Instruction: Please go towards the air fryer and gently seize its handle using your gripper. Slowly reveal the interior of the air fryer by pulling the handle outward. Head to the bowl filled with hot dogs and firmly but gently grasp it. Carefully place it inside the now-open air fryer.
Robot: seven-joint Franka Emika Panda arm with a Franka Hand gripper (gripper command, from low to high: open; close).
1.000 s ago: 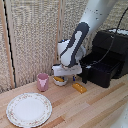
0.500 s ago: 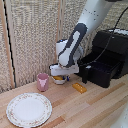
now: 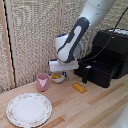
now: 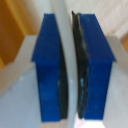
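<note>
bowl (image 3: pixel 57 77) first: small, round, white, sausage pieces (image 3: pixel 56 76) showing orange-yellow inside. likely light and rigid, a glazed rim that could slip, and loose contents, so keep it level. best hold looks like a pinch on the rim wall. it is just lifting off the wooden table (image 3: pixel 95 107), between the pink cup (image 3: pixel 43 81) and the air fryer (image 3: pixel 107 57), whose drawer stands pulled out, handle (image 3: pixel 85 75) facing the table. gripper (image 3: pixel 62 69) grips the bowl's rim. wrist view: blue fingers (image 4: pixel 50 65) close together, dark pads (image 4: pixel 80 70) nearly meeting on a pale edge; that is the rim held. orange-yellow block (image 3: pixel 79 88) and patterned plate (image 3: pixel 28 109) lie apart.
</note>
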